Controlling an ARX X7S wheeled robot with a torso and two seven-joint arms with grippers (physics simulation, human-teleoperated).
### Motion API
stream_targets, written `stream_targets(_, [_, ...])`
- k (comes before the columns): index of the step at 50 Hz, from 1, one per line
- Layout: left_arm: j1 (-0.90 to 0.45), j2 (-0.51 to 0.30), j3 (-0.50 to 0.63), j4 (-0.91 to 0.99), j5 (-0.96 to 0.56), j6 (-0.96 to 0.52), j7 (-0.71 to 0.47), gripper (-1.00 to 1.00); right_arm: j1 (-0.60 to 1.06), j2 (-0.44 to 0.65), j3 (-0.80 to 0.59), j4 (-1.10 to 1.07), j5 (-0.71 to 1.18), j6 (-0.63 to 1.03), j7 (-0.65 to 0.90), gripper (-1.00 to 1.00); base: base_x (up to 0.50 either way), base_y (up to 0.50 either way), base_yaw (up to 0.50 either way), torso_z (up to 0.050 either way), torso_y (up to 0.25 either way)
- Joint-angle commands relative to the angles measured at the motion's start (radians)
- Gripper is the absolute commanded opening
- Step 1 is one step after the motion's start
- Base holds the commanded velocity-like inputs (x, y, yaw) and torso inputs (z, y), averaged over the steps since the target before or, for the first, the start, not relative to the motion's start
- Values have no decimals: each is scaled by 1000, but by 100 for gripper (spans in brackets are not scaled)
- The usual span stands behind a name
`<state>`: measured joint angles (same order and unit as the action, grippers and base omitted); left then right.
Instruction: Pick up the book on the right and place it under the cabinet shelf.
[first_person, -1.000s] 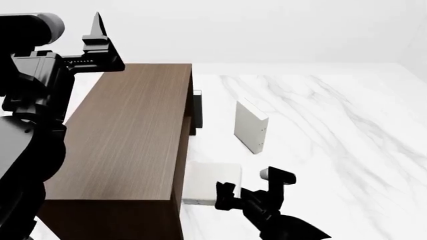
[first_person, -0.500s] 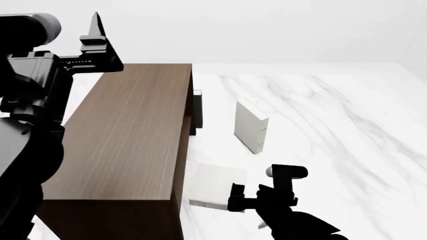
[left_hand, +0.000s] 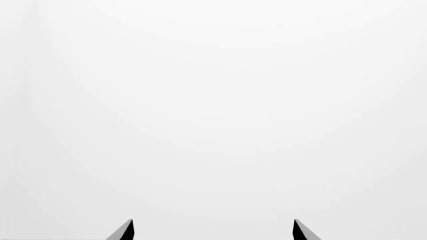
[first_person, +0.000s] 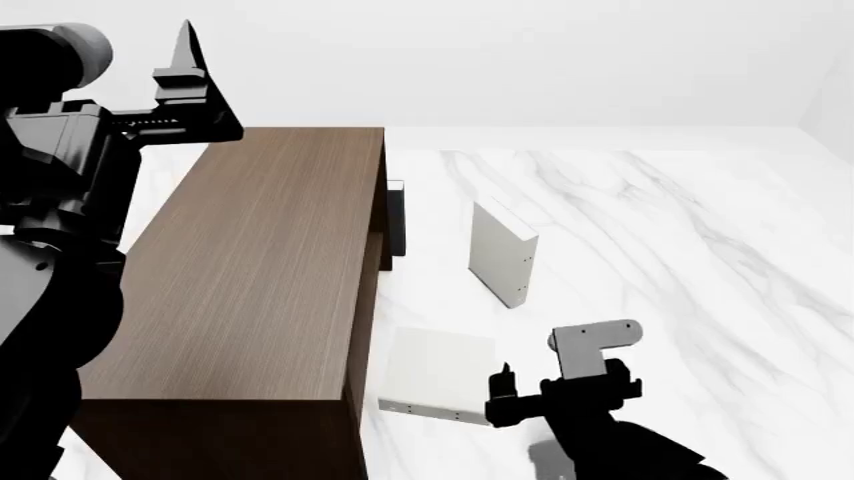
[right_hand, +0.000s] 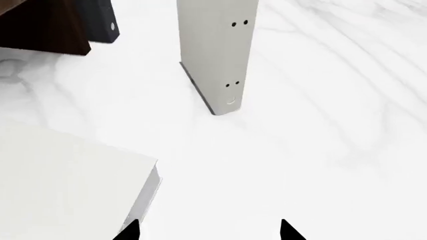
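The book stands upright on the marble table, right of the cabinet; its spine with tiny dark dots faces the right wrist view. The dark-brown cabinet shelf stands at the left, and one corner shows in the right wrist view. My right gripper is open and empty, low over the table, nearer than the book and just right of a second pale book that lies flat. My left gripper is open, raised high at the far left, facing blank wall.
A dark slab stands against the cabinet's far right side. The white marble table stretches to the right of the books. My left arm's black links fill the left edge of the head view.
My right gripper has moved right and back, away from the flat pale book's edge. That flat book has shifted slightly right. The left arm has barely moved.
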<state>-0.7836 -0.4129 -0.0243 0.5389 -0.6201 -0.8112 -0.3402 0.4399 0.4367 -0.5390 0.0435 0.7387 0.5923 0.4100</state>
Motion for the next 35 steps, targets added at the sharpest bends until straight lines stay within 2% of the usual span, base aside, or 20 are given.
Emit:
stream_targets(1, [2, 1, 1, -8, 2, 10, -3, 100, -56, 120, 28, -284, 1, 49, 103, 100, 0, 0, 0, 0, 0])
stream_targets(8, [-4, -1, -1, 3, -3, 9, -7, 100, -81, 182, 71, -466, 10, 27, 147, 100, 0, 0, 0, 0, 0])
stream_targets(14, [-13, 1, -15, 16, -19, 4, -13, 100, -104, 200, 106, -519, -6, -18, 175, 100, 0, 0, 0, 0, 0])
stream_targets(16, [-18, 1, -19, 18, -23, 2, -16, 100, -116, 208, 99, -525, -61, -53, 184, 100, 0, 0, 0, 0, 0])
stream_targets(24, [-37, -6, -22, 18, -32, -18, -27, 100, -137, 221, 97, -493, -68, -44, 190, 100, 0, 0, 0, 0, 0])
stream_targets(35, [-169, -58, 3, -42, -59, -110, -6, 100, -166, 226, 126, -443, -64, -60, 208, 100, 0, 0, 0, 0, 0])
